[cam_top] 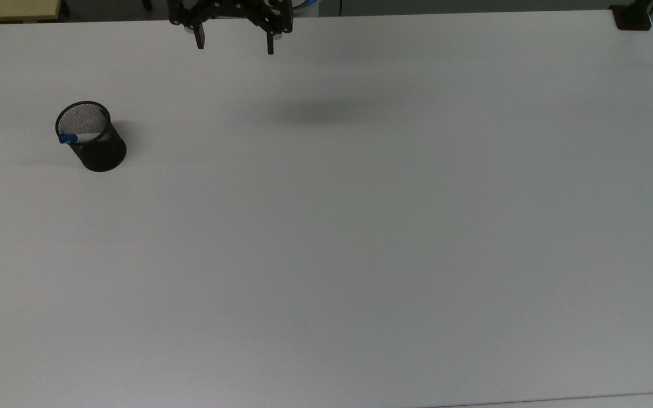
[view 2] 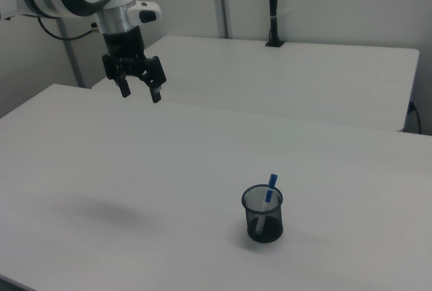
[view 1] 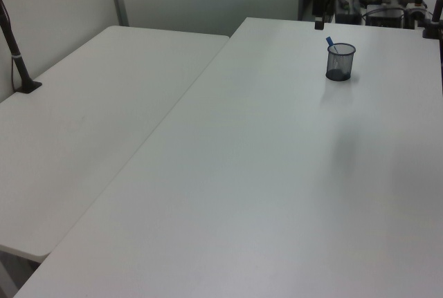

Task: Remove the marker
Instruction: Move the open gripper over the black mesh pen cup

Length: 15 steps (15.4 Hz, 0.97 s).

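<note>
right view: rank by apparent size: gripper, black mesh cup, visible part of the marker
1. The robot's black two-finger gripper, though it may sit at a different distance from the camera.
2. The black mesh cup, slightly smaller.
3. The blue-capped white marker, its visible part clearly smallest.

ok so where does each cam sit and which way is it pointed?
Top view: high above the table, looking down; open gripper at top edge.
Left view: low at one table end, looking along it to the mesh cup.
Right view: raised, off the table's side; arm and gripper upper left.
All share cup and marker.
</note>
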Motion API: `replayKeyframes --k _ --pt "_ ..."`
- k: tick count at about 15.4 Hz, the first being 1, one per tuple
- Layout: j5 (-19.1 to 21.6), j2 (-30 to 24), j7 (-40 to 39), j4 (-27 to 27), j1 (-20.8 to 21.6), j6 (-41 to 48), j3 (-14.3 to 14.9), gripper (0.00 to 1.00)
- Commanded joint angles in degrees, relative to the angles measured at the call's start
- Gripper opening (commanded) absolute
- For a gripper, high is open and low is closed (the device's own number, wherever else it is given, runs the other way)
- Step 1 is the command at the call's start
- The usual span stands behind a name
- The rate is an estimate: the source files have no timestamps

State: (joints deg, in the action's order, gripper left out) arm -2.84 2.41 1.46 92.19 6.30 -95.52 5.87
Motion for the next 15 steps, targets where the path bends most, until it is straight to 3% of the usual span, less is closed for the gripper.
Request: replayKeyframes --k 1,13,15 --pt "0.6 0.0 0.4 0.5 0.6 0.2 0.4 1.00" --pt "0.6 0.0 0.3 0.3 0.1 0.1 1.1 1.00" --pt "0.0 0.3 0.1 0.2 -1.9 -0.1 1.2 1.00"
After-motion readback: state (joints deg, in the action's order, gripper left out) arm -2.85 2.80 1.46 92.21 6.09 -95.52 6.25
